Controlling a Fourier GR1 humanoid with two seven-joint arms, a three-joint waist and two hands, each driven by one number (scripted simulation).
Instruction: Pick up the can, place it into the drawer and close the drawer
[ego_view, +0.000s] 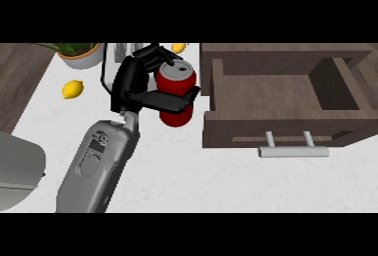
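A red can (174, 83) with a silver top stands upright in my left hand (133, 84), just left of the open drawer. The black fingers curl round its far side and the thumb crosses its front, so the hand is shut on it. The can's lower end (176, 119) shows below the thumb, over the white counter. The brown wooden drawer (275, 116) is pulled out, with nothing visible inside it, and its grey bar handle (293, 151) faces me. My right hand does not show.
One lemon (72, 89) lies on the counter left of the hand, another lemon (179, 48) behind the can. A potted plant (81, 54) stands at the back left. A grey rounded shape (16, 170) fills the left edge.
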